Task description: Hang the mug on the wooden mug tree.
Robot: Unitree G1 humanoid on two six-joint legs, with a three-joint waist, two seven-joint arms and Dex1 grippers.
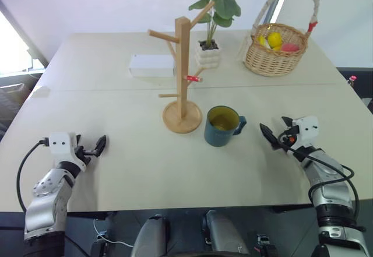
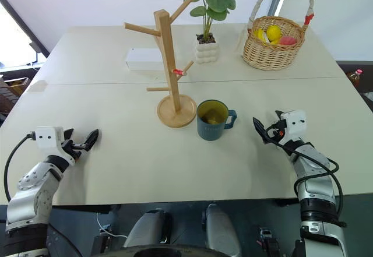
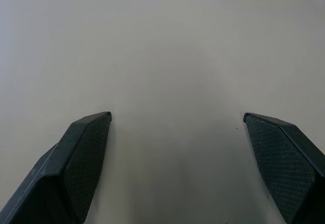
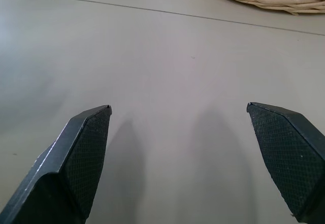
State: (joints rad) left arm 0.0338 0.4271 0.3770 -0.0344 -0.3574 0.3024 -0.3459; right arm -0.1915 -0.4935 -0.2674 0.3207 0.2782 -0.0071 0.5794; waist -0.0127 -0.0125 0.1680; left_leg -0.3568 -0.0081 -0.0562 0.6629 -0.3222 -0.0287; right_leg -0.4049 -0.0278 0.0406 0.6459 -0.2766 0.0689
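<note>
Both grippers, left [image 1: 96, 147] and right [image 1: 274, 133], hover wide open and empty near the desk's [image 1: 116, 169] front edge, while the mug [image 1: 223, 125] stands untouched mid-desk just beside the wooden mug tree [image 1: 183, 76], so everything remains undone.

Bare table [image 1: 145, 164] around mug [image 1: 221, 126] (mug tree [image 1: 183, 70] just beside).

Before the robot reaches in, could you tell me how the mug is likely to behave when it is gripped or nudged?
The mug looks like glazed ceramic, so it is probably rigid, fairly heavy for its size and somewhat slick. It stands upright on a flat bottom on the table, so a low push should slide it rather than tip it. Its loop handle faces the right hand, offering a likely grip.
</note>
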